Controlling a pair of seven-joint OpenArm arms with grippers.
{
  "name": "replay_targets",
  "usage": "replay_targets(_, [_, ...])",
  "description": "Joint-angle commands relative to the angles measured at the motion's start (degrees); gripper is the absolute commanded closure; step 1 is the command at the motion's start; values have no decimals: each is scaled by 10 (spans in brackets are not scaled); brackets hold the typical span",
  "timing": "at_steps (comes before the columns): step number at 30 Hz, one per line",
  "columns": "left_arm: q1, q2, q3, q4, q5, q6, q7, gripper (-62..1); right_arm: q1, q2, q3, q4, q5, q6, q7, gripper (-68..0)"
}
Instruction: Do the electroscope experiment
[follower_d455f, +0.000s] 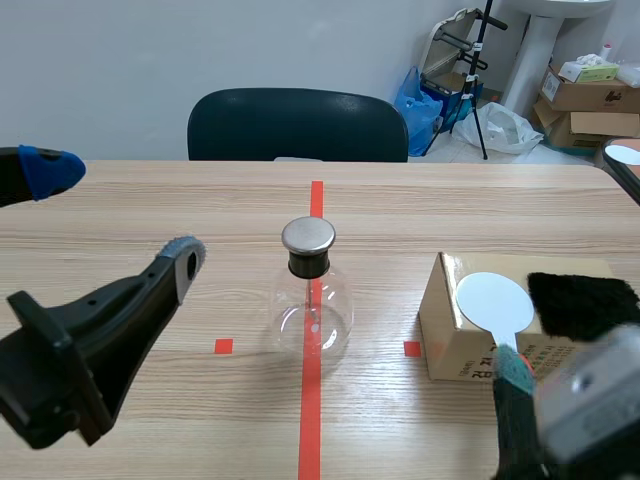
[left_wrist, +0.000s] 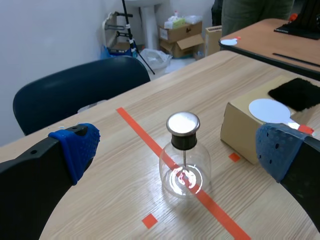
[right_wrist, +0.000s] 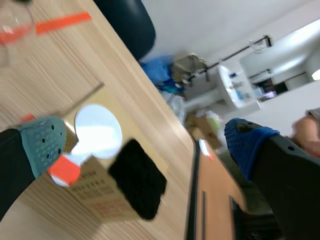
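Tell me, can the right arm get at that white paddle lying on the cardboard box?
Probably yes: the right gripper hangs open right over the white paddle, its handle beside one pad, and nothing lies between them.

Scene camera looks across the worktop (follower_d455f: 120, 210) from between the arms; wrist cameras (close up) share the box (left_wrist: 239, 129).

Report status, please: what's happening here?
Left gripper, right gripper open, empty. Electroscope standing on tape line. White paddle, black cloth on cardboard box. Nothing blocking.
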Motion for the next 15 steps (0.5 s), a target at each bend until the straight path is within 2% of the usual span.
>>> replay_targets(1, [2, 0, 1, 0, -4, 0, -3, -623, 7, 18, 9, 21, 38, 27, -1, -679])
replay_targets(6, [2, 0, 1, 0, -3, 1, 0, -623, 45, 56, 25, 64, 176, 153, -35, -679])
replay_targets(11, [2, 0, 1, 0, -3, 1, -1, -623, 103, 74, 47, 64, 282, 271, -110, -679])
replay_targets(15, [2, 0, 1, 0, -3, 1, -1, -623, 130, 78, 82, 64, 354, 370, -115, -679])
